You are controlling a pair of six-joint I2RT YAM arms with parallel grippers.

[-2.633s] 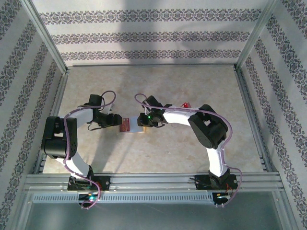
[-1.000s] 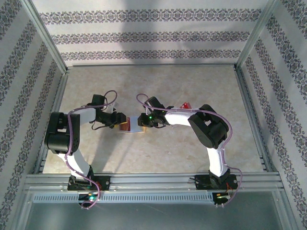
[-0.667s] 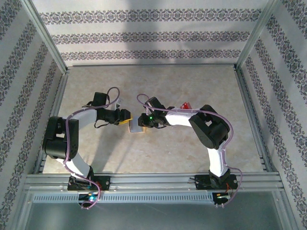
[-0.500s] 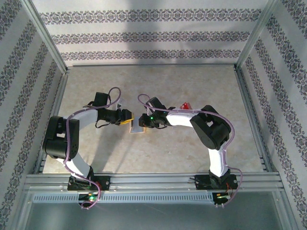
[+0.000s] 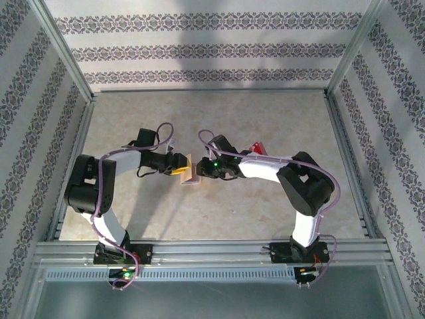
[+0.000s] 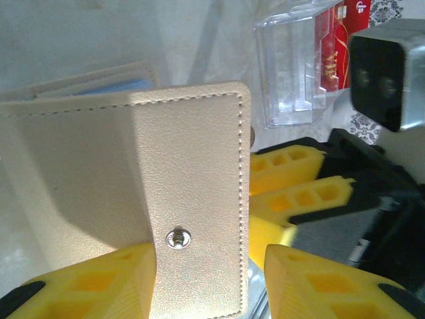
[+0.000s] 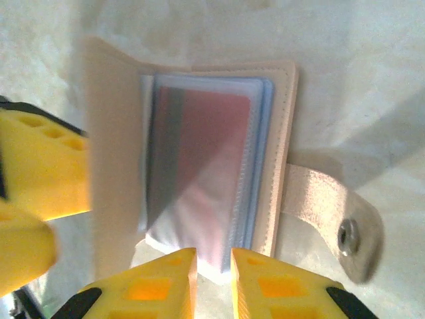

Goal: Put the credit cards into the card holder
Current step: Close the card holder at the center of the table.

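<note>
The tan card holder (image 5: 191, 171) lies at mid-table between both arms, its cover (image 6: 133, 166) raised on edge. My left gripper (image 6: 211, 279) is open around that cover: the snap-stud flap rests against the left finger, with a gap to the right one. In the right wrist view, the card holder (image 7: 285, 133) shows grey-blue clear pockets with a red credit card (image 7: 206, 126) inside. My right gripper (image 7: 212, 272) is nearly shut, holding nothing, at the pockets' lower edge. More red credit cards (image 6: 339, 33) stand in a clear case (image 6: 292, 66) beyond.
The clear case with red cards (image 5: 257, 147) sits just right of the right wrist. The holder's closing tab (image 7: 332, 206) with its snap lies flat on the table, to the right. Metal rails frame the beige tabletop (image 5: 219, 212), and patterned walls rise around it.
My left gripper has moved right toward the right gripper, swinging the tan cover up from flat to on edge and hiding the red card from above. The right gripper stayed nearly shut.
</note>
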